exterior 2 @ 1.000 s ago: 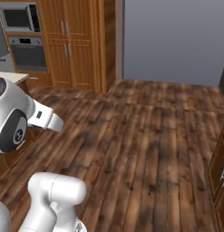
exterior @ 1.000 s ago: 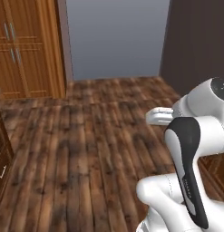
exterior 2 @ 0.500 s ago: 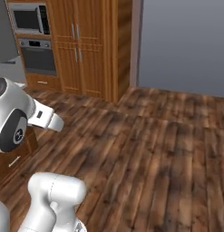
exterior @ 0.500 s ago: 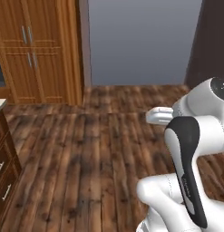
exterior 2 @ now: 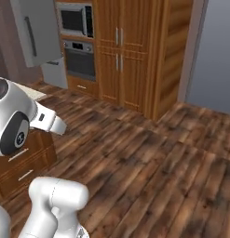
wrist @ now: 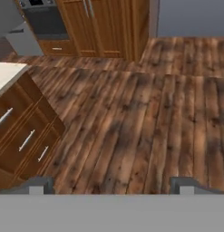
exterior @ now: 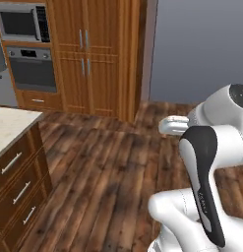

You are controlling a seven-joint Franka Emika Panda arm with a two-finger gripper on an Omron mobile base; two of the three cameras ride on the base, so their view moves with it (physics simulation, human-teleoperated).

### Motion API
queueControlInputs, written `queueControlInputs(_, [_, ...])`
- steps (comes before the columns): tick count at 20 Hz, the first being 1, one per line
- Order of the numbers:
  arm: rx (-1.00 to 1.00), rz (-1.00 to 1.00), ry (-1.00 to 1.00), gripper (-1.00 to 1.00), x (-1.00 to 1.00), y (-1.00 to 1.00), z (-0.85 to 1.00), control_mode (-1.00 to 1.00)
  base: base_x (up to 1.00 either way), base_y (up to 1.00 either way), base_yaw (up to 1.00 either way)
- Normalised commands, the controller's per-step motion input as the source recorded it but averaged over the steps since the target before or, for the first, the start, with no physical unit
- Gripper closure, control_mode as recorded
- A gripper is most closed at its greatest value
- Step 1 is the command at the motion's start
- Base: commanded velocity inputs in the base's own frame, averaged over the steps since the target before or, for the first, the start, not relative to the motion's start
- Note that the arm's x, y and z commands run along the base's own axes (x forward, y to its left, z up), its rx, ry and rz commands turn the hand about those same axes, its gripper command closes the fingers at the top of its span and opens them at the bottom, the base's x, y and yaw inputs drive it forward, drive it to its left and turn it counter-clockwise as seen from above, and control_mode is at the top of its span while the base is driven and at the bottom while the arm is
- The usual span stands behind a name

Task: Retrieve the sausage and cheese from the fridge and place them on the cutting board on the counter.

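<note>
Dark plank floor fills the room; beige surface at nine o'clock; end effector spread wide, empty.

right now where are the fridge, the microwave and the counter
fridge (exterior 2: 35,32), right base view, on its grey door beside the dark bar handle
microwave (exterior: 22,23), left base view, on its dark window
counter (exterior: 10,129), left base view, on the bare beige stone top
</note>
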Motion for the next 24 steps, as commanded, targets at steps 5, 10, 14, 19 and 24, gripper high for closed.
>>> queueControlInputs(5, [0.00, 0.00, 0.00, -1.00, 0.00, 0.00, 0.00, 1.00, 1.00, 0.00, 0.49])
queueControlInputs(10, [0.00, 0.00, 0.00, -1.00, 0.00, 0.00, 0.00, 1.00, 1.00, 0.00, 0.50])
queueControlInputs(14, [0.00, 0.00, 0.00, -1.00, 0.00, 0.00, 0.00, 1.00, 1.00, -0.04, 0.56])
queueControlInputs(19, [0.00, 0.00, 0.00, -1.00, 0.00, 0.00, 0.00, 1.00, 1.00, -0.50, 0.50])
queueControlInputs(24, [0.00, 0.00, 0.00, -1.00, 0.00, 0.00, 0.00, 1.00, 0.82, -1.00, 0.33])
